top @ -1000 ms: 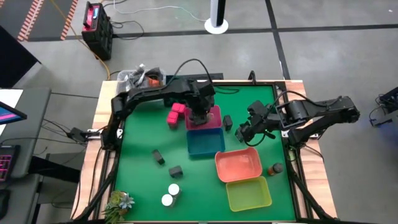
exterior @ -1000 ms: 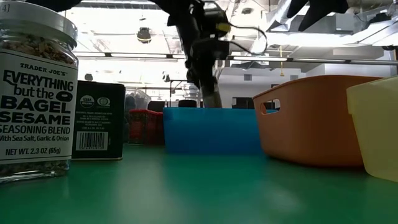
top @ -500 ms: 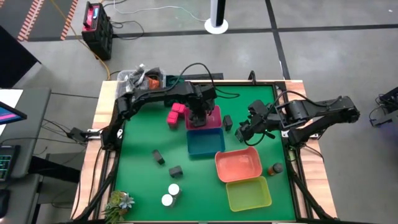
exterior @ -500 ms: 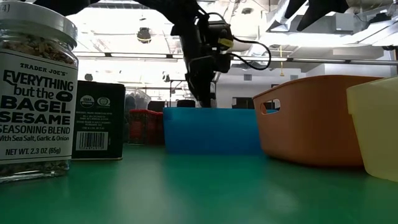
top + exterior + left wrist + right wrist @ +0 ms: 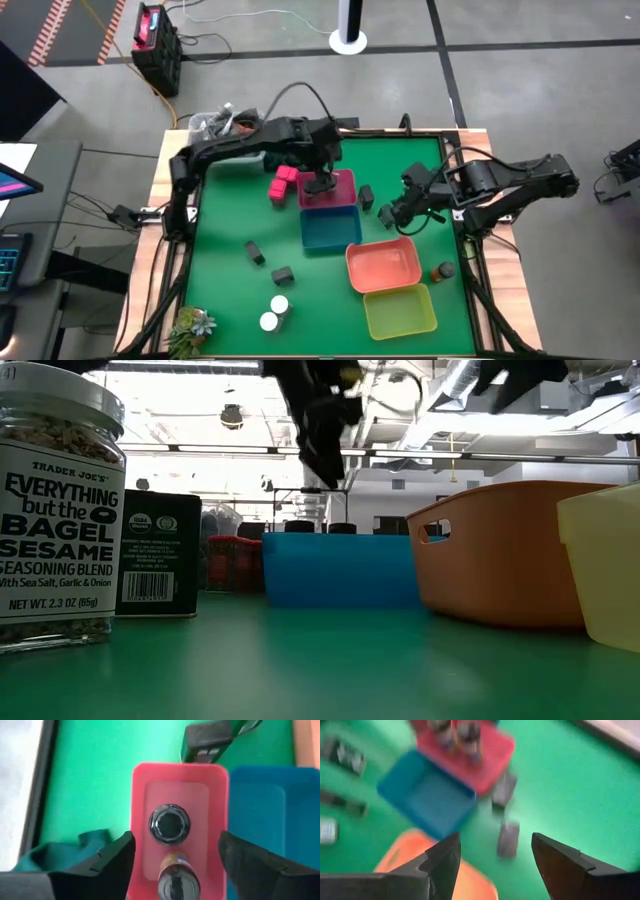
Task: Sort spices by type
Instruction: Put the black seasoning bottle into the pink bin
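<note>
My left gripper [image 5: 320, 183] hangs open above the pink tray [image 5: 343, 190]. In the left wrist view its fingers stand apart on either side of two dark-capped jars [image 5: 169, 824] [image 5: 178, 880] that stand upright in that tray. My right gripper [image 5: 395, 211] is open over the mat, right of the tray, above two dark grey boxes [image 5: 504, 790] [image 5: 508, 839] standing upright. Pink blocks [image 5: 283, 182] sit left of the pink tray. More dark boxes [image 5: 254, 252] [image 5: 282, 274] and two white-capped jars [image 5: 279, 304] [image 5: 268, 321] rest near the front left. One dark-capped jar [image 5: 443, 270] stands by the right edge.
The blue tray [image 5: 330, 228], salmon tray [image 5: 382, 263] and yellow-green tray [image 5: 400, 310] run in a row toward the near right. A clear bin of clutter [image 5: 225, 125] is at the far left corner, a small plant [image 5: 192, 326] at the near left corner. The low view shows a sesame jar [image 5: 55, 510] close up.
My left gripper has risen straight up out of the pink tray and now hangs clear above the blue tray's rim in the low view. The jars stay standing in the pink tray.
</note>
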You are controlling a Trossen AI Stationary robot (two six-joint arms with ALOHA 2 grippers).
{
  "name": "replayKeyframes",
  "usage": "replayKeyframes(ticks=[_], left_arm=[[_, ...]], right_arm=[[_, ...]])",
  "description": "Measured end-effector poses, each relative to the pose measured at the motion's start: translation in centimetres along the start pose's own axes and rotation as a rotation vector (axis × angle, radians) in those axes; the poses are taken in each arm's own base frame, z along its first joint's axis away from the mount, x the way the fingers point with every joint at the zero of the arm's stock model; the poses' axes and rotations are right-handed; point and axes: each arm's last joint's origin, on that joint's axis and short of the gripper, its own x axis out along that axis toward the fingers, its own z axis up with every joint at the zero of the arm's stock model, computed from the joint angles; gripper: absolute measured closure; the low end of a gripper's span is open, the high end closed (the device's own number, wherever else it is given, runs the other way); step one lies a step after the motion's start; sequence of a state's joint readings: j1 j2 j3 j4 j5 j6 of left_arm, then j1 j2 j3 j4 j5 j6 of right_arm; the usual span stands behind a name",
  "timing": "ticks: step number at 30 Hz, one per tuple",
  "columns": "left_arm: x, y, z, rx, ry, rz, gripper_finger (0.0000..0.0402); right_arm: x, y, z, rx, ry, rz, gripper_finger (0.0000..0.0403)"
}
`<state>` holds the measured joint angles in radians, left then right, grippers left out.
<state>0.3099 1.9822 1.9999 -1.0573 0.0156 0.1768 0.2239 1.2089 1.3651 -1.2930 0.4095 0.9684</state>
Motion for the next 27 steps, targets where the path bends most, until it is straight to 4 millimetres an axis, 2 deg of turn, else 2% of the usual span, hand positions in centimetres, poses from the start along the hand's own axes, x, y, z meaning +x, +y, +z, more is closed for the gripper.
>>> replayKeyframes(ticks=[6, 12, 17, 23, 27], left_arm=[[-4.3, -0.2, -0.6, -0.063, -0.09, 0.015, 0.0146], [-5.1, -1.6, -3.0, -0.122, -0.08, -0.01, 0.0146], [-7.2, -2.4, -4.8, -0.195, -0.158, -0.015, 0.0146], [-8.5, -2.7, -6.8, -0.266, -0.18, -0.014, 0.0146], [-8.7, -2.6, -7.0, -0.273, -0.178, -0.014, 0.0146]], right_arm=[[0.0, 0.3, -2.8, -0.082, 0.376, 0.102, 0.0132], [1.9, 0.6, -7.5, -0.093, 0.668, 0.065, 0.0132], [2.2, 0.6, -10.4, -0.068, 0.743, -0.015, 0.0132], [1.5, 0.7, -12.8, -0.062, 0.758, -0.067, 0.0131], [1.9, 0.6, -14.3, -0.06, 0.761, -0.086, 0.0121]])
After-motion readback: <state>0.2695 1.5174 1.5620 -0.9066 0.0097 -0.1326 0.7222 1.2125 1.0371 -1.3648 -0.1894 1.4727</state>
